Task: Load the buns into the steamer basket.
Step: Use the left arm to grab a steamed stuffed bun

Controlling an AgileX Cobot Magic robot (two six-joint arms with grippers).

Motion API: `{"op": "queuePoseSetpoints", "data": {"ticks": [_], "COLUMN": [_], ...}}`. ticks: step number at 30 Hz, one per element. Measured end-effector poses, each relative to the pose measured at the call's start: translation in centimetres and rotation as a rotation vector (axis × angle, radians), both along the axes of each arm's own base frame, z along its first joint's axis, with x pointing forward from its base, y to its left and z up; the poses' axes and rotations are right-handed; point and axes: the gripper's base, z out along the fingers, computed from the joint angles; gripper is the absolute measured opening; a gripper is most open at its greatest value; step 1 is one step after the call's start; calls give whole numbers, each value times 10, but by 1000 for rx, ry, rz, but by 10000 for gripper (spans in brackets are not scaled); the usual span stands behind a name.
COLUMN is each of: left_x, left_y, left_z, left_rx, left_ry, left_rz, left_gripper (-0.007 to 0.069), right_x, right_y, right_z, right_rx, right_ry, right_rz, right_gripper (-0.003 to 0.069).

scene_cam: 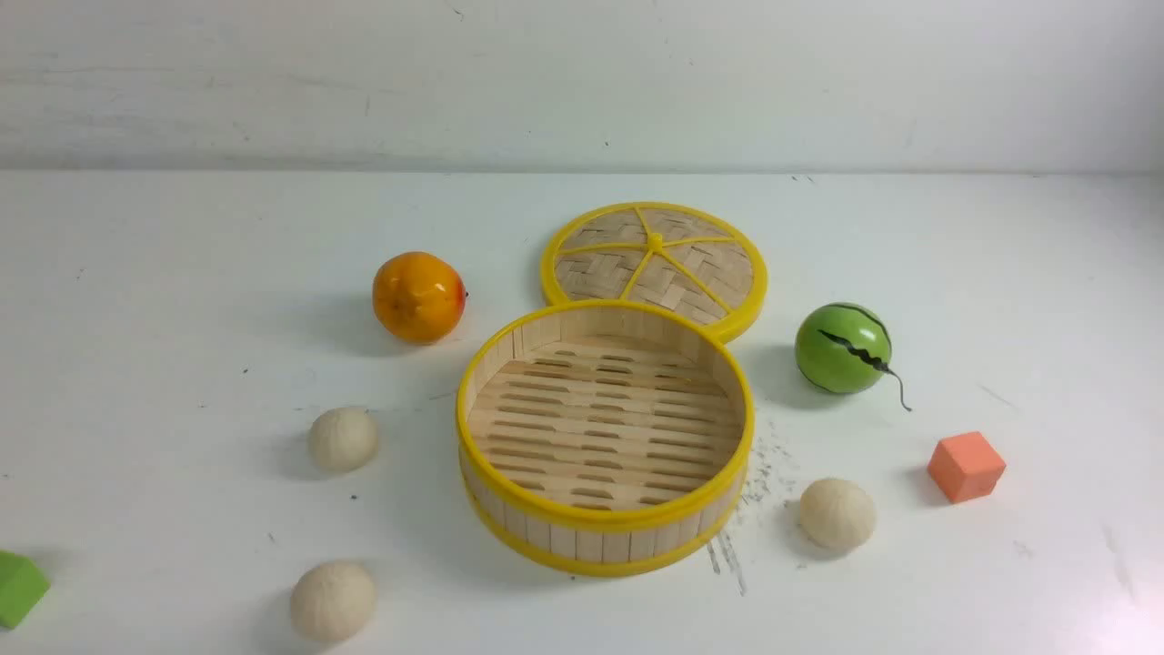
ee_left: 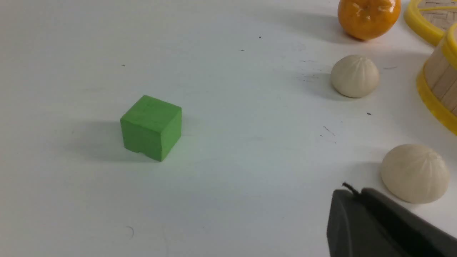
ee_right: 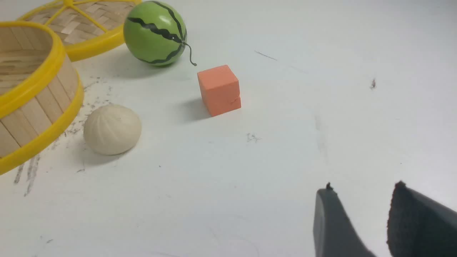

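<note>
The steamer basket (scene_cam: pixel 604 526) stands empty in the middle of the table. Three cream buns lie around it: one to its left (scene_cam: pixel 343 439), one at the front left (scene_cam: pixel 332 599), one to its right (scene_cam: pixel 837 513). Neither arm shows in the front view. In the left wrist view my left gripper (ee_left: pixel 353 194) is shut, empty, just short of the nearer bun (ee_left: pixel 414 173); the farther bun (ee_left: pixel 354 75) lies beyond. In the right wrist view my right gripper (ee_right: pixel 362 189) is open with bare table between its fingers, well away from the right bun (ee_right: pixel 112 129).
The woven lid (scene_cam: pixel 655 264) lies flat behind the basket. An orange fruit (scene_cam: pixel 418 297) sits at the back left and a green striped ball (scene_cam: pixel 843 348) to the right. An orange cube (scene_cam: pixel 966 466) is at the right and a green cube (scene_cam: pixel 18 588) at the front left edge.
</note>
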Motion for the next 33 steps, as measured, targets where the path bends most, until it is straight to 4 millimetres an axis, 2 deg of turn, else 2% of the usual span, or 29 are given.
{"op": "queuePoseSetpoints", "data": {"ticks": [31,33], "left_x": [0,0], "left_y": [1,0], "left_z": [-1,0], "left_rx": [34,-12], "left_ry": [8,5], "left_rz": [2,4], "left_gripper": [34,36], "right_x": [0,0], "right_y": [0,0], "right_z": [0,0], "right_rx": [0,0], "right_ry": [0,0], "right_rz": [0,0], "right_gripper": [239,239]}}
